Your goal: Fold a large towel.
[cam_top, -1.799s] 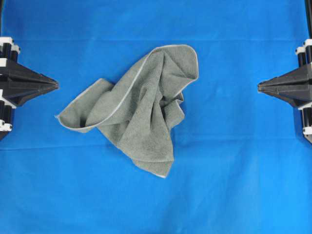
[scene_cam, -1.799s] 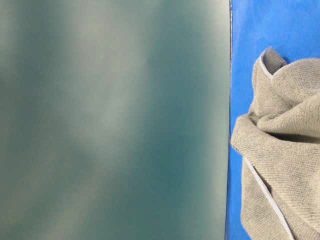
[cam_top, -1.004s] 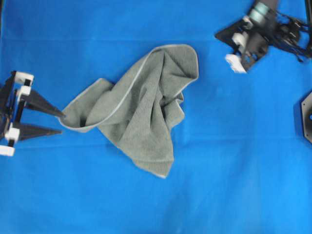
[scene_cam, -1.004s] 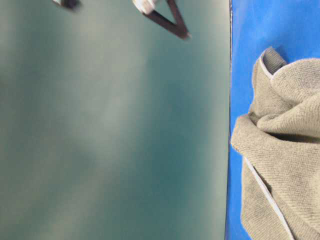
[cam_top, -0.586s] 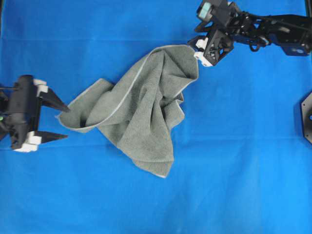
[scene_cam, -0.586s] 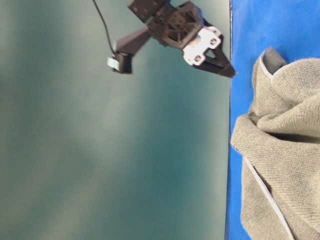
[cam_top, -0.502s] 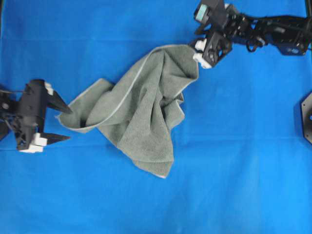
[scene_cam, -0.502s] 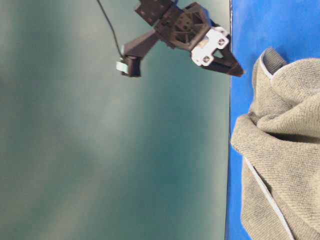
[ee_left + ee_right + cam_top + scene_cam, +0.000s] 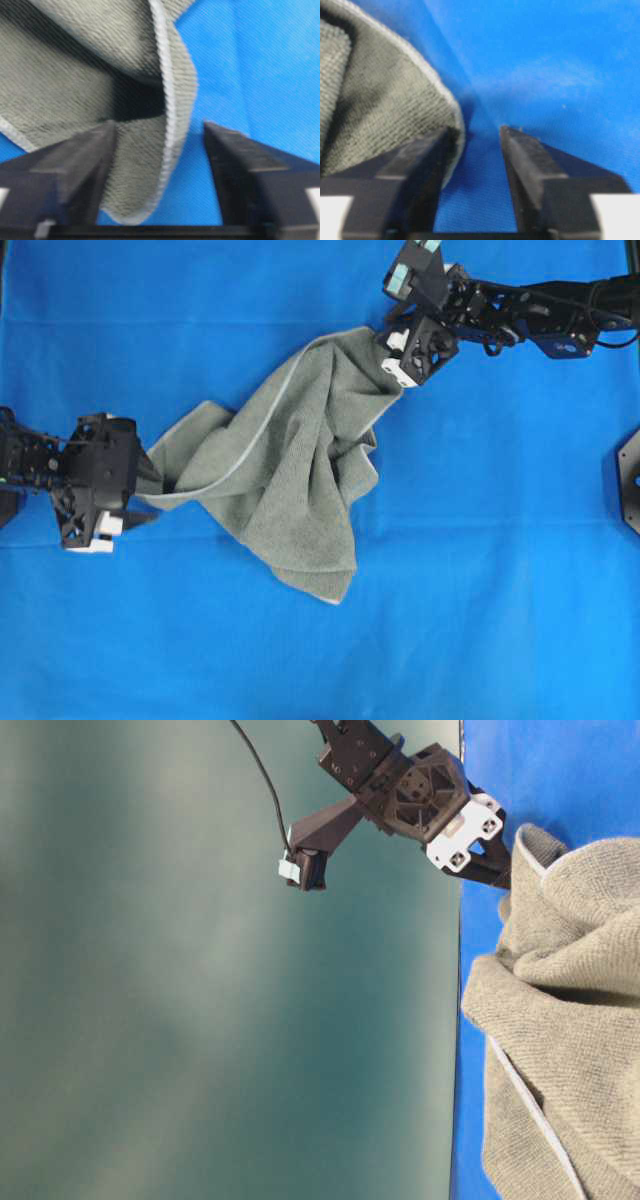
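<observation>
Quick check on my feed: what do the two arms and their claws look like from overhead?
Both arms are black open-frame links. Each claw, left claw and right claw, has tapered black fingers and white blocks at the finger bases. The right arm carries a pale teal tag and thin black cables.

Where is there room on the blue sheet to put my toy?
Bare blue sheet spreads below and right of the towel. Crowded: the left gripper at its left corner, the right gripper at its top edge.

You get bright, even light with soft shadows; both wrist views are blurry close up, and the table-level background is unfocused.
</observation>
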